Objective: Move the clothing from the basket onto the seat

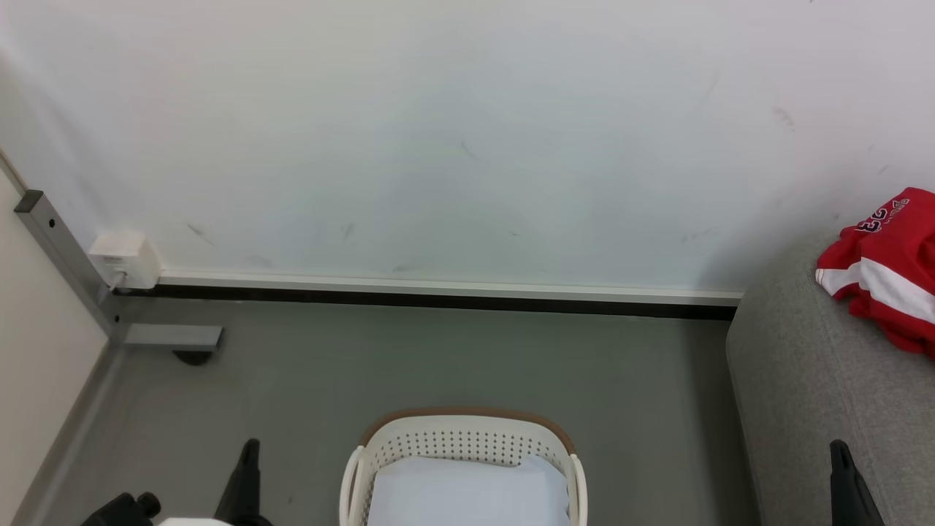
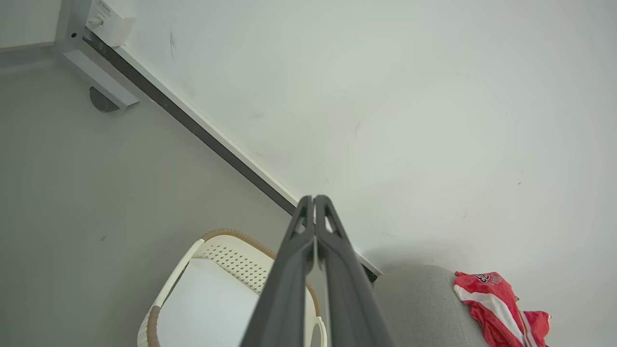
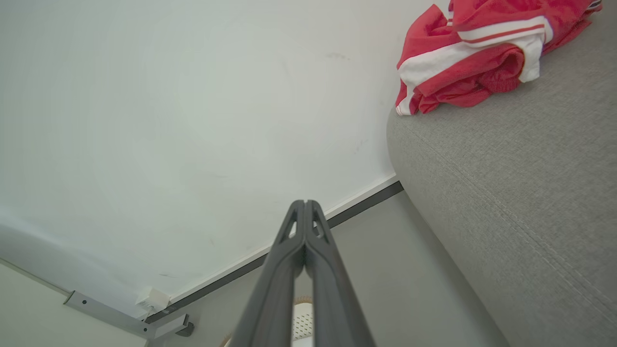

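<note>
Since the red jersey [image 3: 462, 62] already lies on the seat [image 3: 506, 193], well beyond the fingertips of the right gripper [image 3: 305, 203], the task looks finished. Right gripper and left gripper [image 2: 314, 200] have their fingers pressed together, holding nothing. Under the left fingers, the basket [image 2: 212, 241] contains only a pale flat sheet.

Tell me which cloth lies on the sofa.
The red jersey with white stripes, crumpled on the grey sofa; the pale blue flat sheet sits in the white basket.
</note>
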